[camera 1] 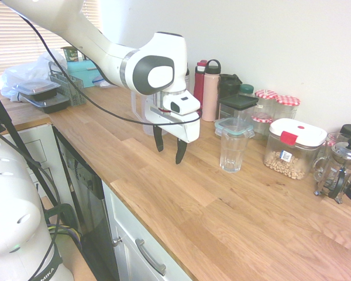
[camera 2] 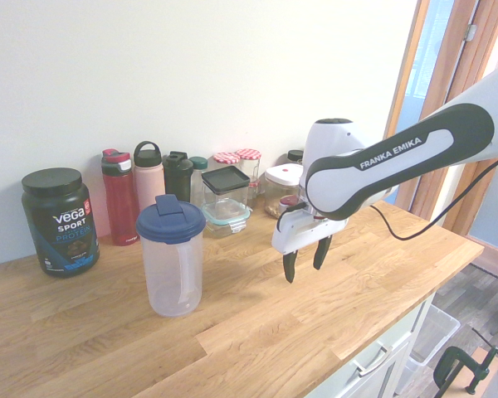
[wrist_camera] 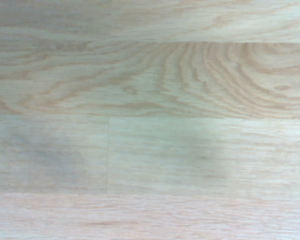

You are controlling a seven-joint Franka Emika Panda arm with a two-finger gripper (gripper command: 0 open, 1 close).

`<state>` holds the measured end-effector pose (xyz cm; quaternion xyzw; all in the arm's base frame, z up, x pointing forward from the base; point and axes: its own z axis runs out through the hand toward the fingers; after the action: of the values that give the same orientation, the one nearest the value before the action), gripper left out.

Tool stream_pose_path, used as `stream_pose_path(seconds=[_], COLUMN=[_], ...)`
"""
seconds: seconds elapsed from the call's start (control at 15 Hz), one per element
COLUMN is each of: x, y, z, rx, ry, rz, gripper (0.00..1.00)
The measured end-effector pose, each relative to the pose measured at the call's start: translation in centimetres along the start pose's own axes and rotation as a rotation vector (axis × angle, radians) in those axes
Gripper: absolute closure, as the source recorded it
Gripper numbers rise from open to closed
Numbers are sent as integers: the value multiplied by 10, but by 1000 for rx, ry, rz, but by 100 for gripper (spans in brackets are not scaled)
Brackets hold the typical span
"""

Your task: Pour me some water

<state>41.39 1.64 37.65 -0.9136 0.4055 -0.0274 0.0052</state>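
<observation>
The counter (camera 1: 181,205) is pale wood in jointed planks, smooth and matt, its grain plain in the wrist view. The jug (camera 2: 173,265) is cloudy translucent plastic under a dark blue plastic lid (camera 2: 170,220). The drinking glass (camera 1: 232,150) is clear and glossy. The arm's casing (camera 2: 382,162) is glossy white plastic with black bands.

Your arm (camera 1: 88,41) reaches in from above and bends at the wrist so the gripper (camera 1: 169,147) points straight down. Its two dark fingers (camera 2: 290,267) stand apart with a clear gap between them, and nothing sits in that gap. The fingertips hang in the air (the wrist view shows only blurred surface beneath).
</observation>
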Motion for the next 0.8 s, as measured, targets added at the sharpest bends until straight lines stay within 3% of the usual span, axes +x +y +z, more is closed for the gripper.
stream_pose_path(seconds=[0.33, 0.6, 0.8], x=[-14, -91, -161], y=[0, -8, -23], z=[-5, -52, -90], rx=[-17, -9, 33], ry=[-6, 55, 138], rz=[18, 121, 142], gripper=[0, 0, 0])
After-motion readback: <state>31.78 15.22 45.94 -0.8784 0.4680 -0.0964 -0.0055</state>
